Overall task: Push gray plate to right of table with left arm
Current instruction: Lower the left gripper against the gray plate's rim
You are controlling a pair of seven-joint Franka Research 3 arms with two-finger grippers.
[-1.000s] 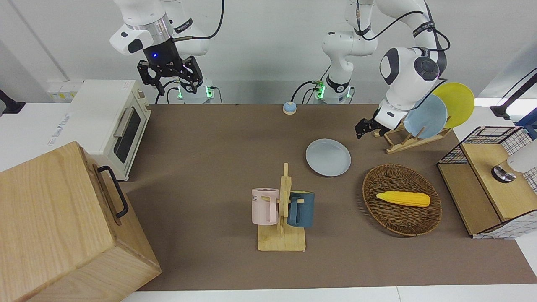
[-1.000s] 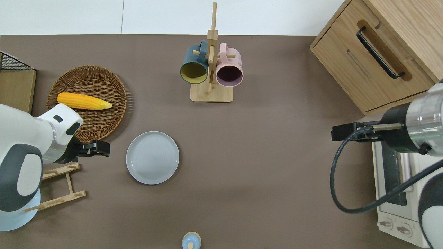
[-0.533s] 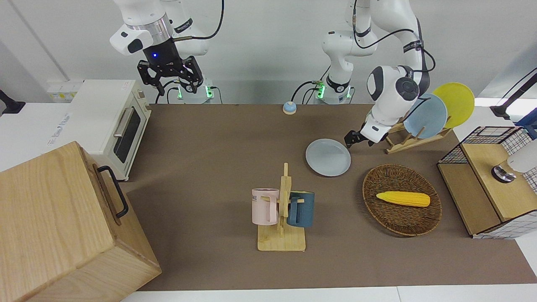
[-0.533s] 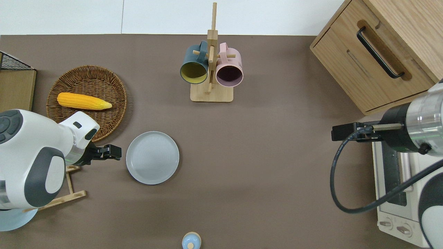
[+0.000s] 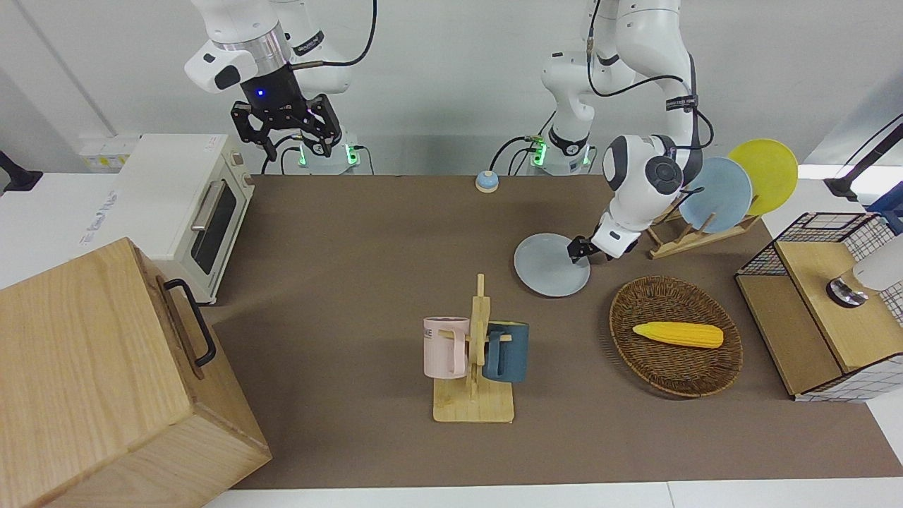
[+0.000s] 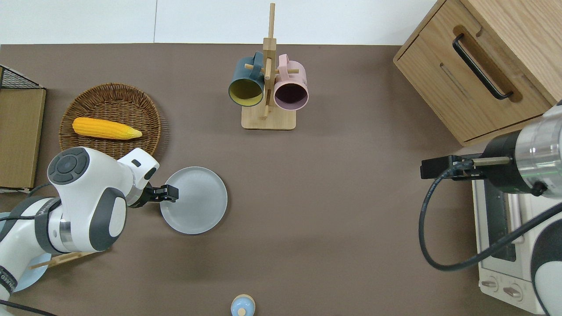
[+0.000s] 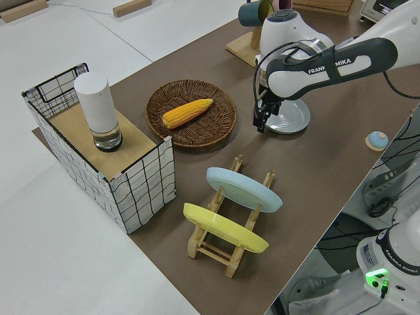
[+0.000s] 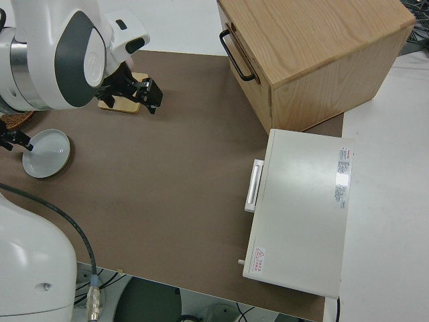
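Note:
The gray plate (image 5: 547, 268) (image 6: 197, 202) (image 7: 292, 117) lies flat on the brown table (image 6: 329, 197), between the mug rack and the robots. My left gripper (image 5: 577, 250) (image 6: 170, 193) (image 7: 261, 125) is open and sits low at the plate's rim, on the side toward the left arm's end of the table. In the overhead view its tip overlaps the rim. The right gripper (image 5: 286, 144) is open and holds nothing; that arm is parked.
A wicker basket (image 6: 153, 114) holding a corn cob lies just past the plate. A mug rack (image 6: 268, 87) stands mid-table. A rack with a blue and a yellow plate (image 5: 705, 212), a wire crate (image 5: 825, 303), a wooden cabinet (image 6: 478, 66) and a toaster oven (image 5: 183, 204) line the ends.
The left arm has swung from beside the plate rack toward the right arm's end, lowering its gripper to the plate's rim. The plate has not visibly shifted.

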